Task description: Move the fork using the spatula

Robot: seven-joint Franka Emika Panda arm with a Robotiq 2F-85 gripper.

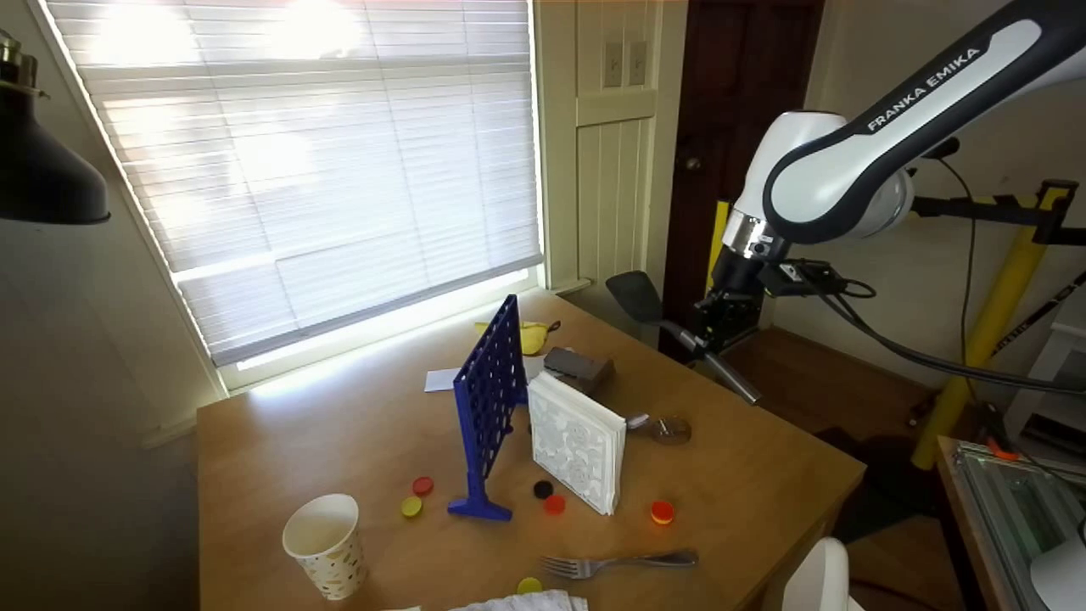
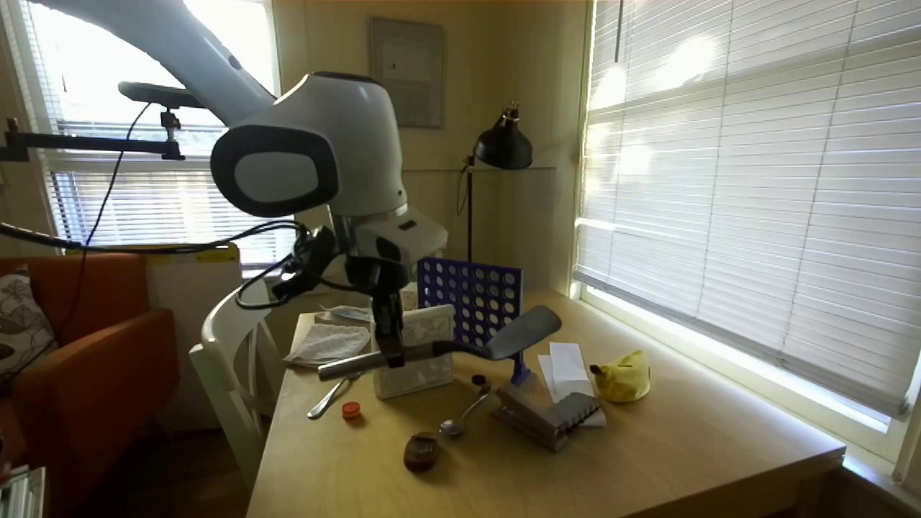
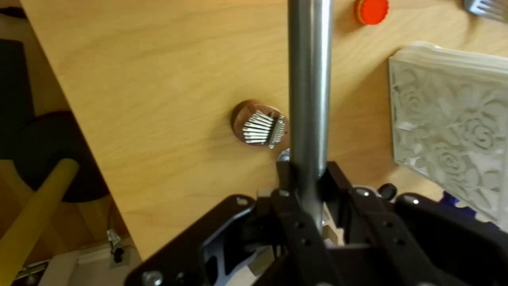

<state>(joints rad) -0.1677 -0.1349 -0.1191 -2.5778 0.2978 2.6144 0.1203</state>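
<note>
Gripper [image 2: 391, 355] pinches the spatula [image 2: 423, 352] by its handle [image 3: 311, 99]; firmness unclear. Advise lowering the head [image 2: 525, 333] flat beside the fork [image 1: 640, 560], then pushing slowly.

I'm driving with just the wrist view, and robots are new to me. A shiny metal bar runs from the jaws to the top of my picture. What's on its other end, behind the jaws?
Observer: A flat, dark grey head; an exterior view shows that you are looking at the handle of the spatula.
Operator: Fancy! And the slotted silver bit, cut off at my top right?
Observer: The fork. In an exterior view it shows whole, its tines toward the spotted white cup.
Operator: Is the spatula's flat part touching it?
Observer: No, an exterior view shows that head up in the air, apart from the fork.
</note>
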